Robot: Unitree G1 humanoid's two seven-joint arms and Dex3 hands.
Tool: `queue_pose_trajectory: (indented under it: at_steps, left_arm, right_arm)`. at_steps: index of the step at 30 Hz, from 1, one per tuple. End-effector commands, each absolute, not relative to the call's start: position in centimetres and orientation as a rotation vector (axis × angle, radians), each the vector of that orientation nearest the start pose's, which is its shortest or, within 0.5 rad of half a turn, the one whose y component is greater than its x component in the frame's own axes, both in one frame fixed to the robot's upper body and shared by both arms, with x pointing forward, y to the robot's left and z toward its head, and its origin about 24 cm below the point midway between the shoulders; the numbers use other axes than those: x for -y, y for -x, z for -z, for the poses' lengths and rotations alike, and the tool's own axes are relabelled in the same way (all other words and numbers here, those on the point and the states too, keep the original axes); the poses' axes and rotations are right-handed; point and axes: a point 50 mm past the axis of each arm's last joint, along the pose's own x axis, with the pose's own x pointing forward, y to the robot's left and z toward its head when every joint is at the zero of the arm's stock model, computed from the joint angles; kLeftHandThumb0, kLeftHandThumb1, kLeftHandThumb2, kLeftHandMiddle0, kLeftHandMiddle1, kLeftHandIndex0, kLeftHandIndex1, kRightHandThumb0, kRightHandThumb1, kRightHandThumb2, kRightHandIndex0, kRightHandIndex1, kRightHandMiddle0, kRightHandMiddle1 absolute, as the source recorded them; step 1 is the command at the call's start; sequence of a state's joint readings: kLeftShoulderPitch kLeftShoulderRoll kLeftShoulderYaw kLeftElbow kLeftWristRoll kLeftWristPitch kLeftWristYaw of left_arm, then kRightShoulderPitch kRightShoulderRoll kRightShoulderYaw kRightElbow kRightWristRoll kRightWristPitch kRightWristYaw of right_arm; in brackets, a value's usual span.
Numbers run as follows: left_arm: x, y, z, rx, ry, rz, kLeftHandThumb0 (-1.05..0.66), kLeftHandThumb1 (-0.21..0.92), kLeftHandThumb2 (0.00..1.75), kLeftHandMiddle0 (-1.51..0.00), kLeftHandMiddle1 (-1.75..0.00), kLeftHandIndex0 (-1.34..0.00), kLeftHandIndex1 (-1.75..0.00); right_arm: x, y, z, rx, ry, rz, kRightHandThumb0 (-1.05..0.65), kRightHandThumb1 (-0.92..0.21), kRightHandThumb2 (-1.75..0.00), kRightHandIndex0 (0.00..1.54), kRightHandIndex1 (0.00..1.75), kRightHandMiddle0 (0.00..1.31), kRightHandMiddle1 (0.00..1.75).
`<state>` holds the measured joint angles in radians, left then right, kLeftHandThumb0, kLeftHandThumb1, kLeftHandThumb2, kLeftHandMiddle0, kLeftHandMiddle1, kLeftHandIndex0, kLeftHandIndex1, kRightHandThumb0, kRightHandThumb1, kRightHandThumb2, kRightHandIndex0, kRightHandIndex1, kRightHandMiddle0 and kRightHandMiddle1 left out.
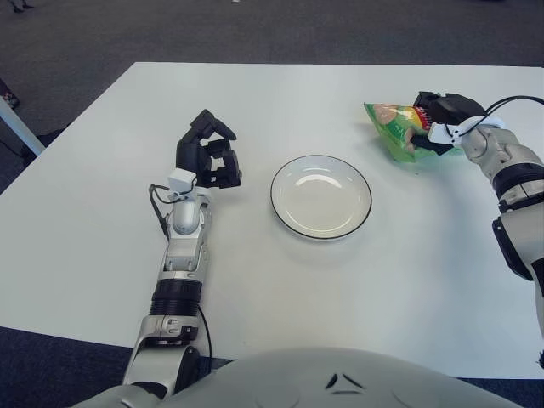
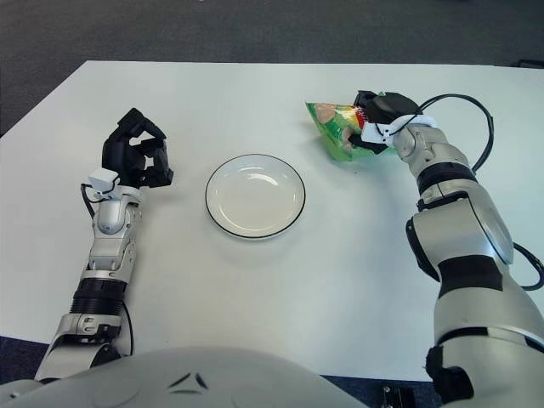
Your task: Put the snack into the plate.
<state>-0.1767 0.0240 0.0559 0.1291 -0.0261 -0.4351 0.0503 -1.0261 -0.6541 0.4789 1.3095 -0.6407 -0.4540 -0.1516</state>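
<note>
Nearest you, the robot's grey torso shell (image 1: 340,378) fills the lower edge of both views; beyond it spreads the white tabletop (image 1: 102,238). Your left robot hand (image 1: 209,153) shows left of the plate (image 1: 320,196), fingers curled inward and holding nothing. Your right robot hand (image 2: 380,119) sits at the far right, its fingers closed around the near-right end of the snack (image 2: 336,127), a green and yellow bag lying on or just above the tabletop; contact underneath cannot be told.

Key relation: the plate, rimmed in black, lies near the bag, toward you and to the left of the grasping robot hand. The bag's long axis runs roughly left to right, its free end pointing left toward the plate's side. Your right arm is plainly the nearer one, so the carry looks to be a short sweep leftward and back.

The right eye view shows the whole right forearm and upper arm (image 2: 463,246) and its cable loop (image 2: 476,110); the left eye view crops them.
</note>
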Motion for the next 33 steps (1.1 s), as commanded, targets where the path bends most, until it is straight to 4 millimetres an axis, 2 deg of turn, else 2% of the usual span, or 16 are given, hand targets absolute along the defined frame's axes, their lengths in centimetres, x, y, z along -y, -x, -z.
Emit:
queue_pose_trajectory:
  at_steps: [1, 11, 17, 21, 33]
  left_arm:
    - [-16.0, -24.6, -3.2, 0.204, 0.036, -0.122, -0.51, 0.24, 1.41, -1.37, -1.75, -0.68, -1.75]
    - [-15.8, -24.7, -3.2, 0.200, 0.034, -0.150, -0.52, 0.23, 1.42, -1.37, -1.75, -0.68, -1.75]
    - [-15.9, -24.7, -3.1, 0.194, 0.034, -0.160, -0.51, 0.24, 1.41, -1.37, -1.75, -0.68, -1.75]
    - [-16.0, -24.8, -3.1, 0.193, 0.031, -0.152, -0.52, 0.24, 1.42, -1.37, -1.75, -0.68, -1.75]
    - [-15.9, -25.1, -2.9, 0.169, 0.020, -0.166, -0.53, 0.21, 1.45, -1.37, -1.75, -0.71, -1.75]
  right_arm:
    - [26.4, -37.8, -11.9, 0.044, 1.404, -0.159, 0.00, -0.04, -1.56, 0.86, 1.52, 0.64, 1.75]
    - [25.9, -38.1, -12.7, 0.129, 1.419, -0.100, 0.00, -0.05, -1.59, 0.83, 1.64, 0.60, 1.75]
    - [25.4, -38.7, -14.6, 0.203, 1.430, -0.069, 0.00, -0.07, -1.59, 0.80, 1.68, 0.59, 1.75]
    - [24.5, -39.2, -17.2, 0.317, 1.366, -0.029, 0.00, -0.08, -1.58, 0.78, 1.70, 0.57, 1.75]
    - [23.1, -39.2, -20.9, 0.483, 1.267, 0.008, 0.00, -0.04, -1.63, 0.82, 1.70, 0.61, 1.75]
